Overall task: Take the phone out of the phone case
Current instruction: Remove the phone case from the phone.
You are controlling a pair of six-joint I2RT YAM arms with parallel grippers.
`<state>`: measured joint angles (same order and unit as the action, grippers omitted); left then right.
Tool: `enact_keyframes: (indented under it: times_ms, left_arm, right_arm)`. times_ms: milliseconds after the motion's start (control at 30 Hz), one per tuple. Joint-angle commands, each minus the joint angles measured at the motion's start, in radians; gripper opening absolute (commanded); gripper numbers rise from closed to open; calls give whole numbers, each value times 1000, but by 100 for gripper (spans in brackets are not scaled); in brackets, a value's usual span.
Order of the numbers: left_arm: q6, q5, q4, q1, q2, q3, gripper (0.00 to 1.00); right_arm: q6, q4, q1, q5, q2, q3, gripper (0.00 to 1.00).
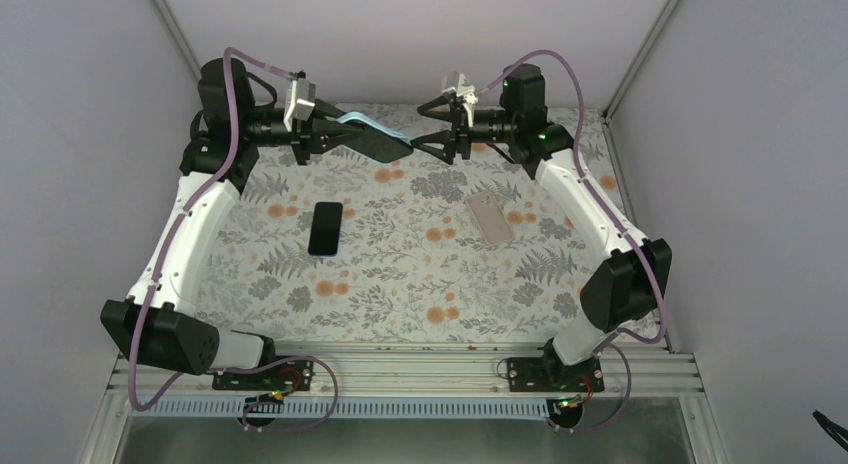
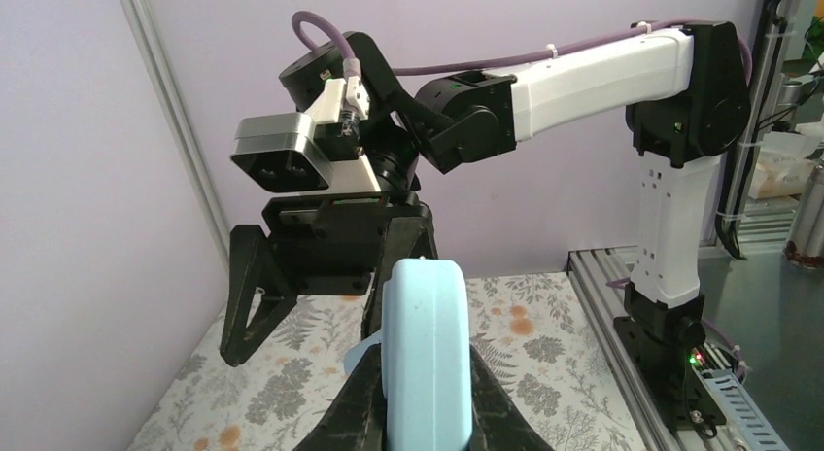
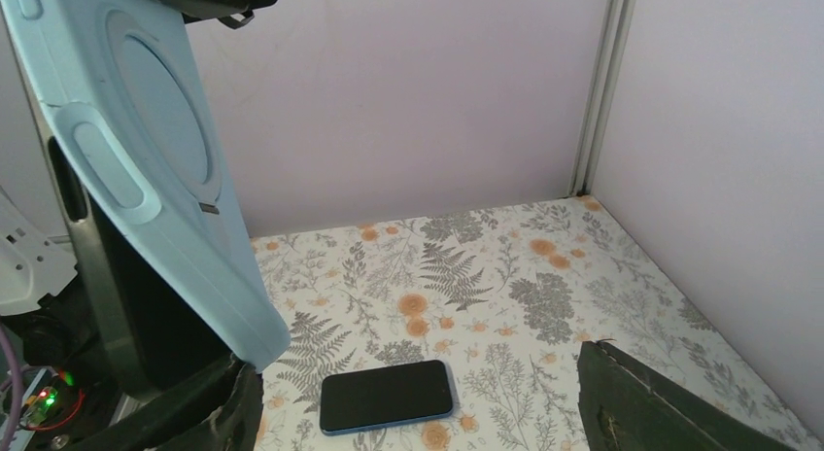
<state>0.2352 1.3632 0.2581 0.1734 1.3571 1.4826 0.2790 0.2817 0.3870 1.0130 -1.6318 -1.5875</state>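
My left gripper (image 1: pixel 356 132) is shut on a light blue phone case (image 1: pixel 378 130) and holds it in the air at the back of the table. In the left wrist view the case (image 2: pixel 426 344) stands edge-on between my fingers. In the right wrist view its back (image 3: pixel 146 169) shows a round ring, with a dark slab behind it; I cannot tell whether that is a phone. My right gripper (image 1: pixel 417 125) is open, its jaws spread wide just right of the case's free end; the case's lower corner hangs just above one finger (image 3: pixel 209 407). A black phone (image 1: pixel 325 228) lies flat on the table, also in the right wrist view (image 3: pixel 387 396).
A pinkish phone-shaped object (image 1: pixel 490 218) lies on the flowered mat (image 1: pixel 400 284) right of centre. Pale lavender walls enclose the table on three sides. A metal rail (image 1: pixel 400 364) runs along the near edge by the arm bases.
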Motion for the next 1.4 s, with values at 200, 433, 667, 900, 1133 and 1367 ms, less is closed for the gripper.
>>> enact_keyframes:
  times_ms: [200,433,667,900,1133,1367]
  left_arm:
    - [-49,323,78,78,2,-20,2]
    - [-51,285,79,91,5,6,2]
    - [-4,266,127,98,20,53,2]
    - [96,217,221,78,21,125,2]
    - [181,127,289,52,51,170,2]
    - [211,73,311,44,50,169,2]
  right_arm:
    - [-83,-156,18,-114,-17,-98,80]
    - [-87,-153,84,44,-22,-109,81]
    - [-80,-139,200,196,-47,-119,82]
    - [-22,-17,296,372,-112,-152,82]
    - [-63,-49,407,437,-115,-134,68]
    - [-119,-103,474,249,-101,-170,58]
